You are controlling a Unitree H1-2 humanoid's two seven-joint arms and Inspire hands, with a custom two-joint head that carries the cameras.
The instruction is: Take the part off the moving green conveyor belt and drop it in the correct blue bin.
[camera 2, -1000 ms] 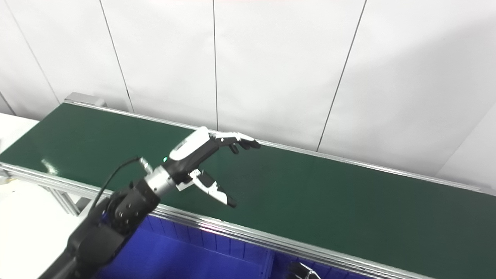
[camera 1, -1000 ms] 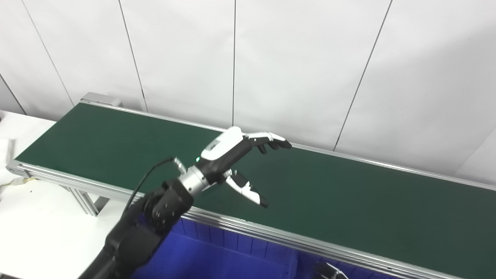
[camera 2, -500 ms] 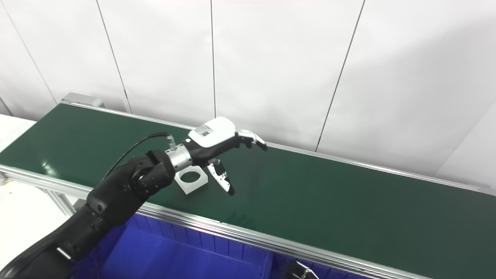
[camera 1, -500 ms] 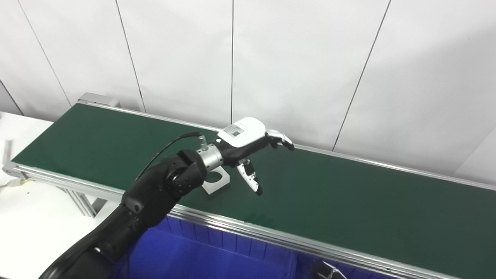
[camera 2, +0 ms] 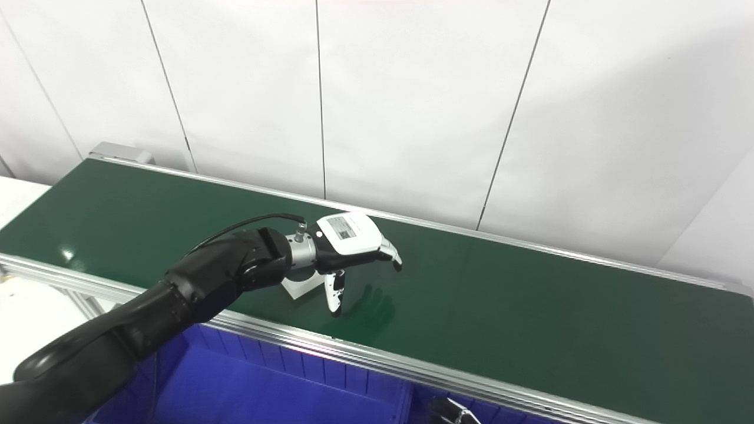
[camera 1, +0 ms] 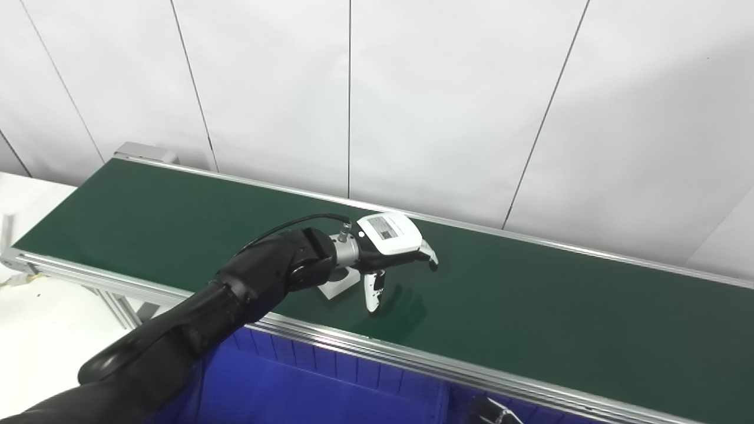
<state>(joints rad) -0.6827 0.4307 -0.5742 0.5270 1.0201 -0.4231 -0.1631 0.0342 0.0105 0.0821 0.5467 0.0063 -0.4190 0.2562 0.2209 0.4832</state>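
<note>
- Change: over the last second the left hand (camera 1: 389,247) has rotated palm-down and descended from a raised position above the conveyor belt (camera 1: 530,306) to a position close over it.
- Change: the white part (camera 1: 337,284), mostly hidden behind the wrist one second ago, has come further into view and now lies on the belt directly beneath the wrist of the left hand.
- Meaning for the task: the step in hand is judged to be the interception of the part. Pickup is not yet complete, and no transfer to the blue bin (camera 1: 306,388) has started.
- Hand state: the left hand is spread, with its thumb (camera 1: 372,292) pointing down toward the belt and its fingers (camera 1: 425,256) curved forward and downward.
- Contact: the hand encloses nothing. Whether the thumb tip touches the belt cannot be determined.
- Part location: the part lies flat on the belt, on the near half, behind the thumb and largely hidden by the wrist.
- Bin location: the blue bin sits below the near rail of the belt.
- Right hand: only a dark fragment shows at the bottom edge; its state cannot be determined.
</note>
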